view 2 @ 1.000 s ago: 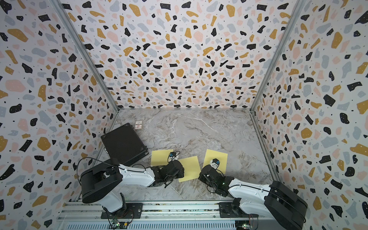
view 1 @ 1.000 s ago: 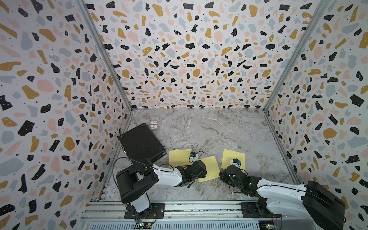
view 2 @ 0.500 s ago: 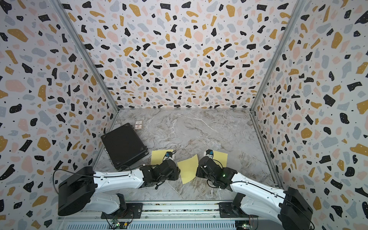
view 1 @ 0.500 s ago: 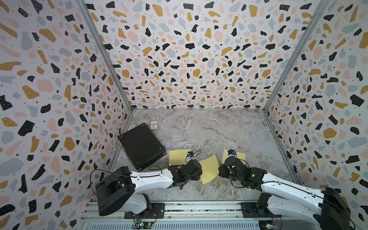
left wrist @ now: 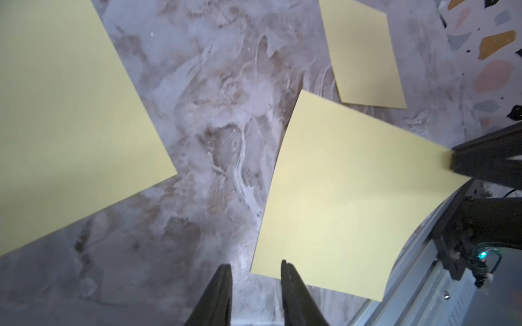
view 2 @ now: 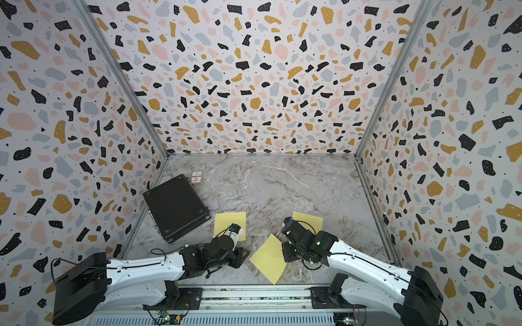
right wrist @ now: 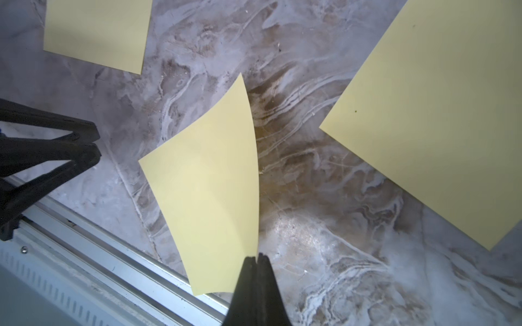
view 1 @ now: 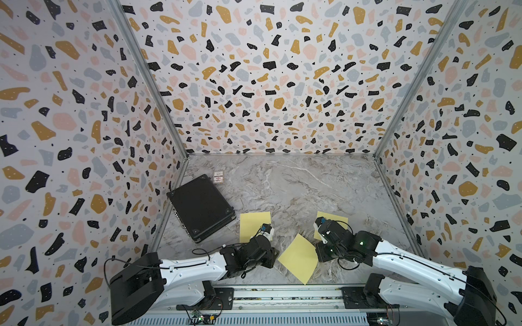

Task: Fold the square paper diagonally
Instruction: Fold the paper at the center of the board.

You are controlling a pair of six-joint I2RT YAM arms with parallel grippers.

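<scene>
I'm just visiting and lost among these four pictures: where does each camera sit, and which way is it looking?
Top views: high above the arms' bases, looking down into the walled booth; both white arms show.
Left wrist view: on the left arm, looking past the left pincer, jaws apart, toward the middle yellow paper.
Right wrist view: on the right arm, looking along the right pincer, shut on that paper's corner.
Shared: all show the middle paper and marble table.

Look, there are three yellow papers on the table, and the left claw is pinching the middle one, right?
Not quite: the right claw pinches the middle paper by its corner, as the right wrist view shows. The left claw stands open beside its edge. Three yellow papers, yes.
</scene>
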